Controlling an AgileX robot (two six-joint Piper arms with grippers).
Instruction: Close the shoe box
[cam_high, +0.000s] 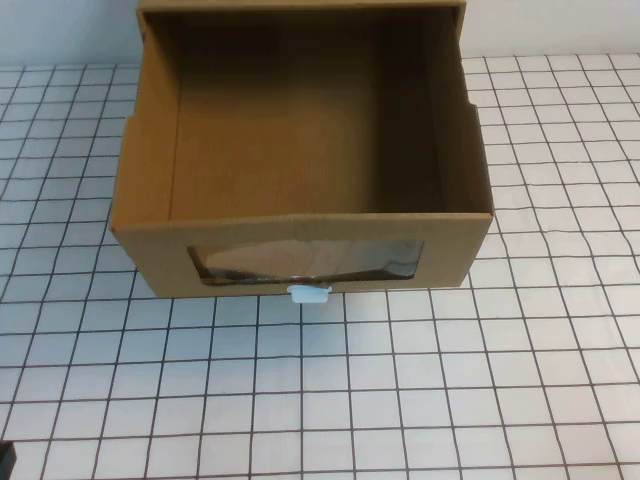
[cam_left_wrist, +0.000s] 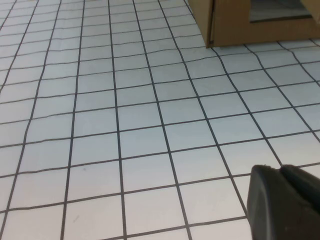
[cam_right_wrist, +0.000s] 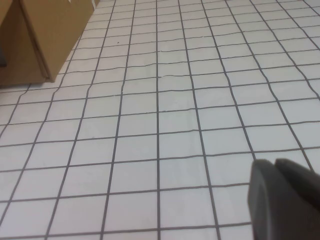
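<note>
The shoe box (cam_high: 300, 150) sits at the middle of the table's far edge, its drawer pulled out toward the near edge and open on top, the inside bare cardboard. Its front wall carries a wide clear window (cam_high: 305, 262) with a small white pull tab (cam_high: 309, 293) just below. The box's far end is cut off by the high view's upper edge, so how far the drawer stands out from its sleeve cannot be told. The gridded white tabletop (cam_high: 400, 400) lies bare between the drawer front and the near edge, and on both sides.

The left gripper (cam_left_wrist: 282, 202) hangs over the near left part of the table, well apart from the box; only a dark tip shows, but the gripper is closed. The right gripper (cam_right_wrist: 282, 197) hangs over the near right part, likewise cropped and closed.
</note>
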